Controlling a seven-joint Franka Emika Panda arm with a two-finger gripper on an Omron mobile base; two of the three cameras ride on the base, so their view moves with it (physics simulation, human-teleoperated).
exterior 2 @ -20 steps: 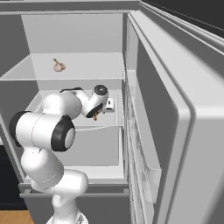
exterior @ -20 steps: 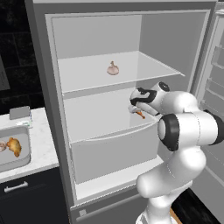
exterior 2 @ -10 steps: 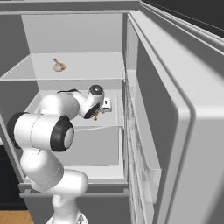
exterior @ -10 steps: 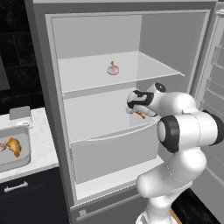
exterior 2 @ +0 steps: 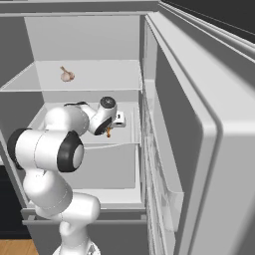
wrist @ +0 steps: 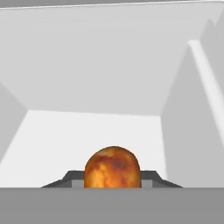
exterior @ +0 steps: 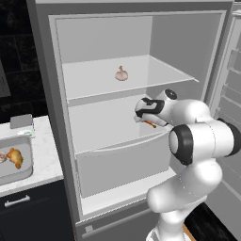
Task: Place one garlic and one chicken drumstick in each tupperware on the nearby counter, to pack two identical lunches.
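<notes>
Drumstick [wrist: 112, 167] pinched betw pincer [wrist: 113, 178] tips, over fridge mid shelf [exterior: 106, 124].

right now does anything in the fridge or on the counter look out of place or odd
Nothing looks spilled, tipped or damaged. The garlic sits alone on the upper fridge shelf. The gripper is shut on a chicken drumstick over the middle shelf. Another drumstick already lies in the tupperware on the counter.
</notes>
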